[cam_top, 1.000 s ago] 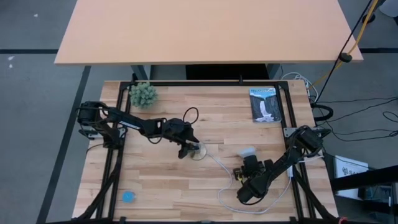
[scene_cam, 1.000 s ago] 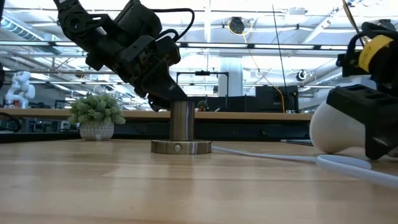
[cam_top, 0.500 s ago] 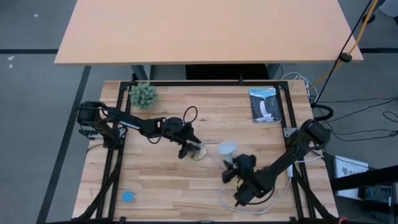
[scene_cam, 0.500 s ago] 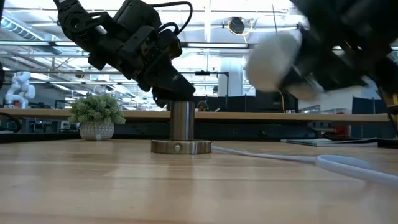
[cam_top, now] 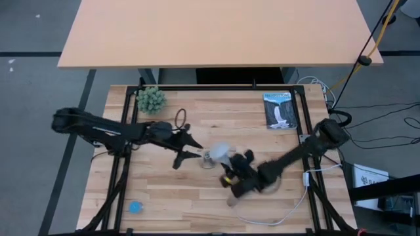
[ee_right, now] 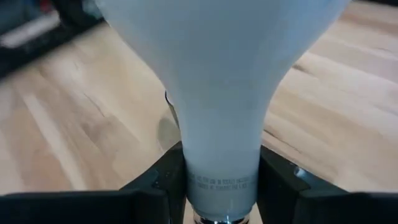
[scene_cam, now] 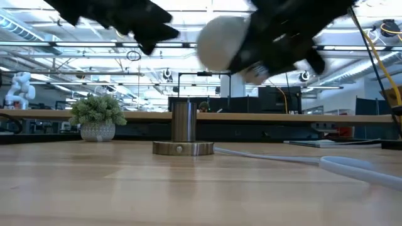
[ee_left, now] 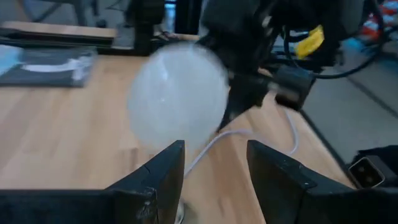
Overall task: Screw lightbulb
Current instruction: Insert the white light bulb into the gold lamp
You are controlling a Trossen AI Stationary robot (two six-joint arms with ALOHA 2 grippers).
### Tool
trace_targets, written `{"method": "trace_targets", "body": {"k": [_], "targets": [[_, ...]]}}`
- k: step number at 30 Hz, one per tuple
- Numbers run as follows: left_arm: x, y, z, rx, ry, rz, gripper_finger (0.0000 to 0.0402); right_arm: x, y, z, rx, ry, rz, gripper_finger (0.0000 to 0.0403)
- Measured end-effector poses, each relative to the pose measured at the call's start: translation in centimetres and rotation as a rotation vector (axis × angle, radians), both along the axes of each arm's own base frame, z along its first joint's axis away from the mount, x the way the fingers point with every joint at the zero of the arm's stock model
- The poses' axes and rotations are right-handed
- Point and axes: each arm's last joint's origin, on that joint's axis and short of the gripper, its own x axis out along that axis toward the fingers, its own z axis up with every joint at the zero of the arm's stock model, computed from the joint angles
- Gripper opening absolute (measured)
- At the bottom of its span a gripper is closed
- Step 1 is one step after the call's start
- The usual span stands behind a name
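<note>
Lightbulb [scene_cam: 224, 43] gripped by right gripper [cam_top: 231, 172] hangs above socket [scene_cam: 183, 133].

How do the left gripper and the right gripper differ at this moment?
The right gripper grips the lightbulb by its narrow neck, while the left gripper is open and holds nothing. The right gripper carries the bulb in the air near the socket; the left gripper hangs on the socket's other side. Both are above the table.
</note>
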Motion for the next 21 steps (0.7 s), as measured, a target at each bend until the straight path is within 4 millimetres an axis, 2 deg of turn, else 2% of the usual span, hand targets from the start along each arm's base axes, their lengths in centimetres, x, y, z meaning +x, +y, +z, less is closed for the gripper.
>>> {"method": "trace_targets", "body": {"k": [2,5,8,16,21], "targets": [[-1.2,-0.3,0.8,0.025,0.013,0.036,0.0178,2.0,-2.2,0.4,0.01,0.043,0.113,0.0131],[-2.6,-0.7,1.5,0.056,0.024,0.083,0.0178,4.8,-5.9,1.5,0.006,0.004,0.301,0.0131],[-3.7,-1.1,2.1,0.074,0.027,0.132,0.0178,6.3,-9.6,2.2,-0.023,-0.034,0.412,0.0131],[-4.8,-0.5,2.2,0.139,0.065,0.247,0.0178,7.4,-17.2,2.7,-0.107,-0.071,0.613,0.0131],[-4.6,0.6,1.8,0.118,0.105,0.306,0.0178,6.7,-23.9,3.7,-0.146,-0.147,0.655,0.0131]]}}
